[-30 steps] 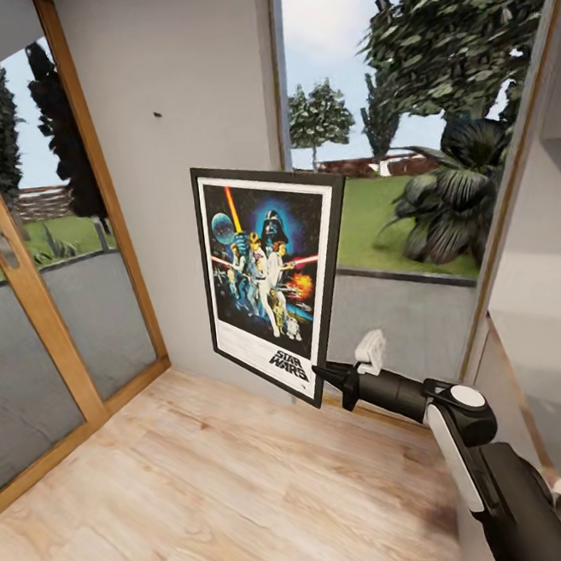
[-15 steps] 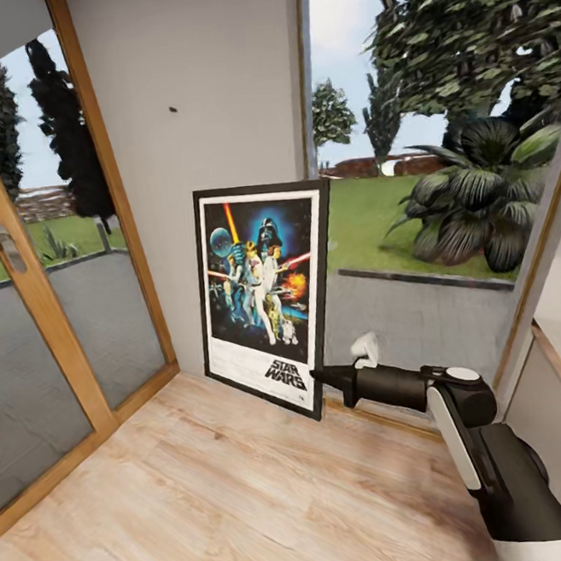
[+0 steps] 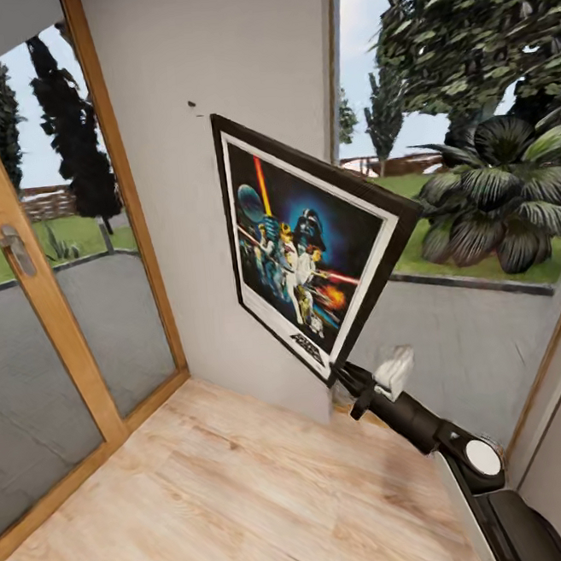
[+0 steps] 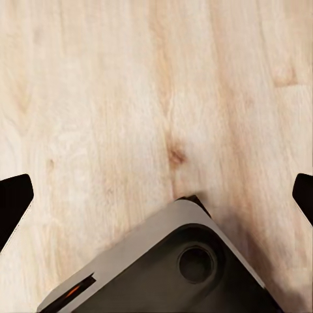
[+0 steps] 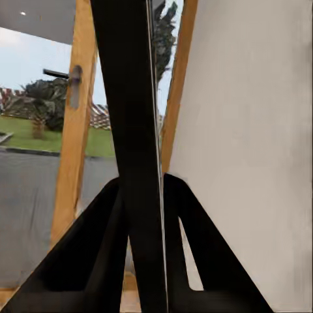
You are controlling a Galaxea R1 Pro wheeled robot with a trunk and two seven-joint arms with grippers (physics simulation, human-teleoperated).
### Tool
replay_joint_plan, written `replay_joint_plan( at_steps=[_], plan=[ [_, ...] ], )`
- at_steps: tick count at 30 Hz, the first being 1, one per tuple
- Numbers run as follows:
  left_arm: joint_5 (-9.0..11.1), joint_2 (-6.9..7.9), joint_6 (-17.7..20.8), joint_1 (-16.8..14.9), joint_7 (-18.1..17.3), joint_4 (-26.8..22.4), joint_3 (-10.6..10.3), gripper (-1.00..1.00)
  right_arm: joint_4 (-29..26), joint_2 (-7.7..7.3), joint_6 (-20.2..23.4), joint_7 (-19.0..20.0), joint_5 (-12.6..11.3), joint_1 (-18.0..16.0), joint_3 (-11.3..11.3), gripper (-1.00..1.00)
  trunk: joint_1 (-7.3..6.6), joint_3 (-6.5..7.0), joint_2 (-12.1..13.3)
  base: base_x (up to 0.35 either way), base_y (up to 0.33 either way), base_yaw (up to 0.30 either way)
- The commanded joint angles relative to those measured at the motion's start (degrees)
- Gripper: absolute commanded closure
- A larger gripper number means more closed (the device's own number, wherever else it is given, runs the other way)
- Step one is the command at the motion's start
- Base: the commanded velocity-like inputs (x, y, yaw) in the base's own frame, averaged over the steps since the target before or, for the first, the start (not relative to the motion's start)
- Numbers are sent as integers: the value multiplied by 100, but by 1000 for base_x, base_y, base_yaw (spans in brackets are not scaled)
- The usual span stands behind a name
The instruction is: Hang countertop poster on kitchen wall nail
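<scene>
Change: poster [image 3: 311,243] now sits higher in the head frame than half a second ago, and is tilted, its top left corner lifted close to the nail [image 3: 191,104]; earlier it hung low, near the floor, well under the nail. The whole scene has also slid a little, so the camera has moved too.
Meaning for the task: my judgement is that the carry is over and the hanging step is under way; the poster is off the counter and at the wall, but not yet on the nail.
Right claw [image 3: 346,377]: closed on the poster's right edge near the lower corner, at centre-low of the head frame; in the right wrist view both fingers [image 5: 104,254] press on either side of the dark frame edge [image 5: 134,150].
Left claw [image 4: 156,195]: fingertips wide apart at the two side edges of its wrist frame, nothing between them, plank floor [image 4: 130,98] beneath.
Poster place: centre of the head frame, face toward the camera, top edge slanting down to the right, upper left corner just below and right of the nail; whether it touches the wall [image 3: 207,47] I cannot tell.
Edges: door frame [image 3: 127,201] stands left of the wall strip, window edge [image 3: 337,61] right of it; the poster's right corner overlaps the window in the picture.
Open room: the wall strip is narrow, with bare wall above the nail and to its left; floor is open at lower left.
Risk: a judgement only, the tilt needs levelling as the top edge comes up to the nail.
</scene>
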Motion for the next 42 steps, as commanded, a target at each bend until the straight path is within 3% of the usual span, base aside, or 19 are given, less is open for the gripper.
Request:
replay_joint_plan(
  at_steps=[1, 2, 3, 4, 5, 7, 11, 15, 19, 23, 25, 26, 27, 29, 30, 31, 36, 42],
  plan=[
    [48, -3, -13, 1, 7, -6, -4, -100, 47, 14, -123, -356, 48, 22, 11, 100, 3, -5, -4, 190, 284, 0],
    [48, -3, -12, 1, 9, -6, -4, -100, 64, 26, -164, -559, 119, 30, 17, 100, 3, -5, -4, 190, 284, 0],
    [48, -4, -12, 1, 9, -3, -4, -100, 112, 99, -221, -1181, 433, 45, 44, 100, 3, -5, -4, 190, 284, 0],
    [48, -4, -12, 1, 10, -2, -4, -100, 126, 129, -225, -1356, 552, 45, 69, 100, 3, -5, -4, 190, 284, 0],
    [48, -5, -12, 1, 10, 1, -4, -100, 158, 196, -215, -1717, 833, 39, 172, 100, 3, -5, -4, 190, 284, 0],
    [48, 1, -11, 1, 12, 4, -4, -100, 183, 255, 40, -2002, 1071, 17, 285, 100, 3, -5, -4, 190, 284, 0],
    [48, -1, -12, 1, 15, 4, -4, -100, 197, 356, 306, -2335, 1273, -6, 381, 100, 3, -5, -4, 190, 284, 0],
    [48, 0, -14, 1, 16, 5, -4, -100, 293, 503, 373, -3197, 2116, -7, 709, 100, 3, -5, -4, 188, 283, 0],
    [48, -4, -13, 1, 16, 5, -4, -100, 364, 534, 398, -3434, 2370, -7, 787, 100, 3, -5, -4, 196, 275, 0],
    [48, -5, -13, -4, 19, 5, -5, -100, 379, 529, 418, -3419, 2374, -7, 793, 100, 3, -5, -4, 232, 247, 0],
    [45, -9, -16, -6, 22, 5, -9, -100, 364, 515, 587, -3224, 2309, -13, 779, 100, 3, -5, -4, 281, 190, 0],
    [42, -7, -13, -7, 24, 17, -11, -100, 320, 503, 1018, -2692, 2099, -65, 763, 100, 3, -5, -4, 310, 142, 0],
    [42, -5, -12, -8, 23, 29, -11, -100, 303, 498, 1211, -2442, 1986, -115, 755, 100, 3, -5, -4, 316, 132, 0],
    [40, -3, -11, -24, 19, 66, -12, -100, 267, 458, 2185, -1245, 1421, -526, 696, 100, 3, -5, -4, 326, 114, 0],
    [38, -4, -14, -43, 17, 87, -12, -100, 274, 366, 3084, -307, 1070, -904, 412, 100, 3, -5, -4, 335, 96, 0],
    [35, -5, -16, -49, 17, 92, -12, -100, 279, 332, 3362, -3, 973, -1008, 203, 100, 3, -5, -4, 338, 88, 0],
    [33, -4, -18, -59, 16, 108, -12, -100, 115, 221, 3902, 798, 830, -1197, -311, 100, 3, -5, -4, 340, 78, 0],
    [35, -2, -18, -60, 16, 108, -12, -100, -43, 69, 4514, 1596, 784, -1211, -523, 100, 3, -5, -4, 342, 80, 0]
  ],
)
